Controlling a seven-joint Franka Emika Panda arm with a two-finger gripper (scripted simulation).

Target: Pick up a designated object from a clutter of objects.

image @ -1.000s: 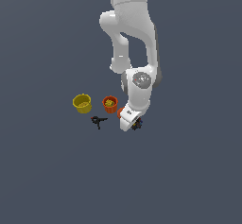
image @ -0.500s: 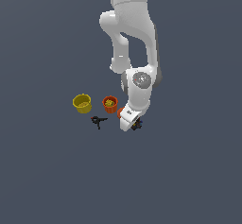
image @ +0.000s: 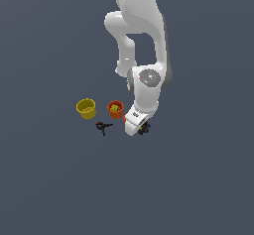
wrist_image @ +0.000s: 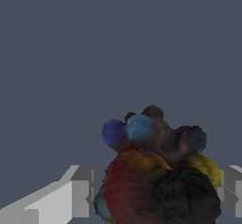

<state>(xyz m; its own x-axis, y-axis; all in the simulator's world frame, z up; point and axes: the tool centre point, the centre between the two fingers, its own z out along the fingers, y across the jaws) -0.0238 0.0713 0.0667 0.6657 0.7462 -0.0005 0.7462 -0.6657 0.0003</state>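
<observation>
The designated object, a dark lumpy thing with blue, brown, black and orange-yellow specks (wrist_image: 156,171), fills the wrist view between my two grey fingers (wrist_image: 80,192). In the exterior view it shows as a small dark speck (image: 145,128) under the lowered white hand. My gripper (image: 141,128) holds it, one finger on each side, and has begun to lift it off the floor. The gripper's midpoint in the wrist view (wrist_image: 156,192) lies over the lump.
To the exterior view's left stand a yellow cup (image: 86,108) and an orange cup (image: 115,109). The thin black branched piece (image: 103,127) lies in front of them. The orange ball is mostly hidden behind the hand. All these rest on a plain grey floor.
</observation>
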